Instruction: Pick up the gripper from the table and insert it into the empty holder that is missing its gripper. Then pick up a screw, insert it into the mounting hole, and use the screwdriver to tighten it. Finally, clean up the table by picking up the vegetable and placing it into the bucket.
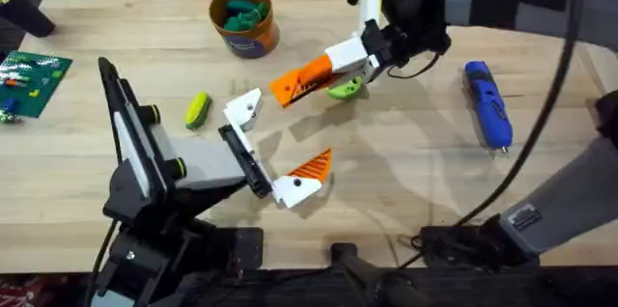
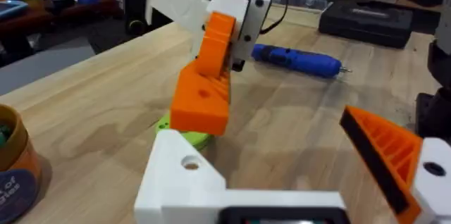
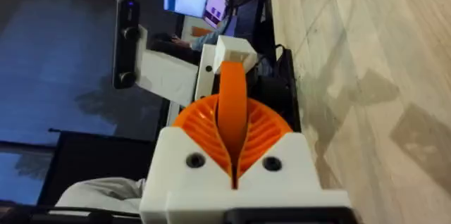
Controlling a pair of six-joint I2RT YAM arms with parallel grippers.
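Gripper [image 1: 301, 81] is lying long-axis along eight-to-two o'clock, wide end pointing toward the holder [image 1: 243, 107], clenched by the right gripper [image 1: 333, 66]; left gripper [image 1: 266, 148] gaping.

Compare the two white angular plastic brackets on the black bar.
Far bracket is bare, hole showing; near bracket carries an orange ribbed wedge. Far bracket sits by the second orange wedge clamped in the right end effector; near bracket sits apart from it. Both white, angular.

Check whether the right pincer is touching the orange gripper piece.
Touching. The right wrist view shows the right pincer closed against both sides of the gripper, with no gap.
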